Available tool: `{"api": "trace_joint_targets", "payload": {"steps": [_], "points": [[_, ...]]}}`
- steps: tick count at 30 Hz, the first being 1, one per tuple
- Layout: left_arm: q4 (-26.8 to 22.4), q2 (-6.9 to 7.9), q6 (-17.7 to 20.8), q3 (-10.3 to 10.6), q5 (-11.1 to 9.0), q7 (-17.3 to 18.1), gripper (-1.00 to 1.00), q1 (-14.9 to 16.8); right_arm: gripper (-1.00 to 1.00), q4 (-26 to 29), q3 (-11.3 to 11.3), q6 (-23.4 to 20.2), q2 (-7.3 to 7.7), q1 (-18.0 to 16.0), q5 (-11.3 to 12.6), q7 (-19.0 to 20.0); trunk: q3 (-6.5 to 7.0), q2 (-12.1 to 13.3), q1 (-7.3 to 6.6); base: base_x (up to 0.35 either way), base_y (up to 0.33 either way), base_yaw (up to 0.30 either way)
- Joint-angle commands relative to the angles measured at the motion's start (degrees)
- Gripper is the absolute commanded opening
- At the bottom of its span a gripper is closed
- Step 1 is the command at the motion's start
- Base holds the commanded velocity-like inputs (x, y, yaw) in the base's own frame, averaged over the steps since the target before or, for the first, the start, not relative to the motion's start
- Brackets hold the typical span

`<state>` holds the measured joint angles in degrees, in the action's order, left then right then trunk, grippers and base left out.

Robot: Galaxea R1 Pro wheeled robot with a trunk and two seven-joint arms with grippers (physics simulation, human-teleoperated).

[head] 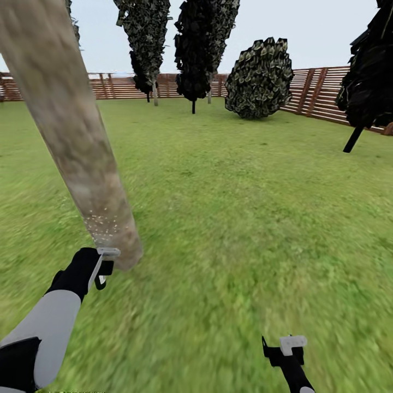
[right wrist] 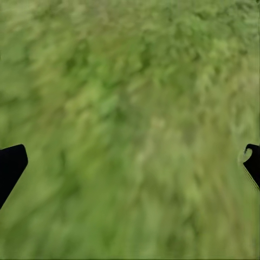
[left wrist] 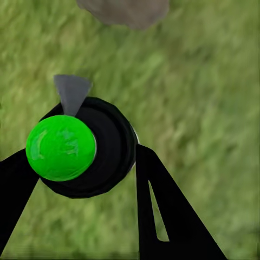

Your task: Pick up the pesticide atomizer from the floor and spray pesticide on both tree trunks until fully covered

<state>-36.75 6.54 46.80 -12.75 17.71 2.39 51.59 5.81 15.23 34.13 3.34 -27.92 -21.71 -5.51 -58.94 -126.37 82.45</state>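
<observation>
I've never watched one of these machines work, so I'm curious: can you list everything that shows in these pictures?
Thick mottled grey-brown tree trunk: one, leaning, near left, pale specks low on it.
Green-and-black pesticide atomizer: one, between the left hand's fingers.
Thin-trunked dark trees: several, along the far fence and at right.
Round dark-leaved bush: one, by the fence.
Brown slatted wooden fence: one, ringing the far side.
Green grass lawn: everywhere underfoot.
Left hand: black, beside the trunk's base.
Right hand: black, open over grass.
</observation>
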Motion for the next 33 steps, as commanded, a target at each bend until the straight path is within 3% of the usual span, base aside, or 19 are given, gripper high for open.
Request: {"api": "trace_joint_targets", "payload": {"steps": [1,11,33], "points": [[-0.02,-0.04,0.22,-0.17,0.39,0.25,-1.0,-0.01,1.0,-0.05,0.19,0.14,0.0,-0.03,-0.61,-0.38,-0.05,-0.02,0.0,0.122,-0.274,0.278],[-0.61,-0.19,-0.04,-2.07,0.3,0.25,-1.0,-1.05,1.0,-0.09,0.19,0.14,0.0,-0.03,-0.61,-0.38,-0.05,-0.02,0.0,0.126,-0.274,0.255],[-0.69,-0.13,-0.05,-2.19,0.35,0.25,-1.0,-1.06,1.0,-0.09,0.2,0.16,0.0,-0.03,-0.61,-0.38,-0.05,-0.02,0.0,0.155,-0.271,0.009]]}}
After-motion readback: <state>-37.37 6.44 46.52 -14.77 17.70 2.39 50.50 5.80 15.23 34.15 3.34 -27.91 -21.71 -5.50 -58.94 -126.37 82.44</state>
